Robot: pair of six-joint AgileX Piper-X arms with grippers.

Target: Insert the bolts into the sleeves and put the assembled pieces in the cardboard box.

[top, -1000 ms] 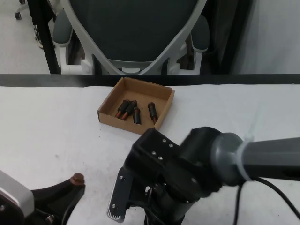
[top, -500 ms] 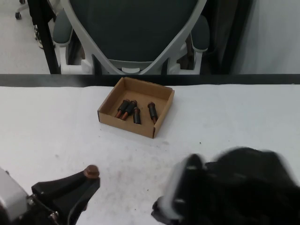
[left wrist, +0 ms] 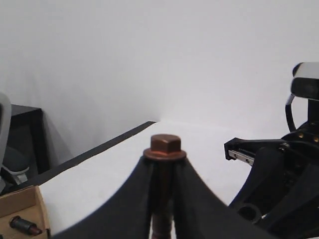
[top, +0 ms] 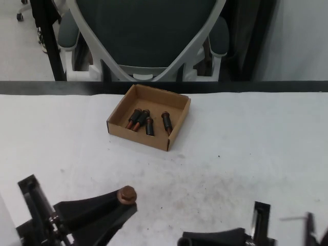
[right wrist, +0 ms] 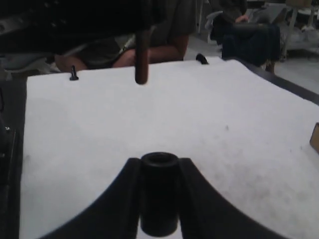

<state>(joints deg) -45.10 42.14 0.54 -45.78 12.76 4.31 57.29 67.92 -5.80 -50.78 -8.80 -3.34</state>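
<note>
Copper-coloured bolt (left wrist: 165,149) is pinched tight between the left fingers (left wrist: 124,204), head up and shank hanging down. The right fingers (right wrist: 122,199) are closed round a black sleeve (right wrist: 159,199) that stands upright with its open end facing up. So both parts for the next piece are in hand but not joined yet. From the right wrist view the shank hangs well apart from the sleeve mouth, not over it. Four assembled pieces (top: 147,122) already lie in the cardboard box (top: 136,136), which sits toward the far edge of the bench (top: 266,133), about midway along it. My guess is we're well past halfway, with this pair left to mate and drop in. A couple of small dark bits (right wrist: 74,73) sit by one edge of the bench, too small to say if they're more parts. Pose-wise, both arms are raised along the near edge. The left one is by the near left corner with its fingers angled in toward the middle, and the right one is further along that edge, facing back toward it.
</note>
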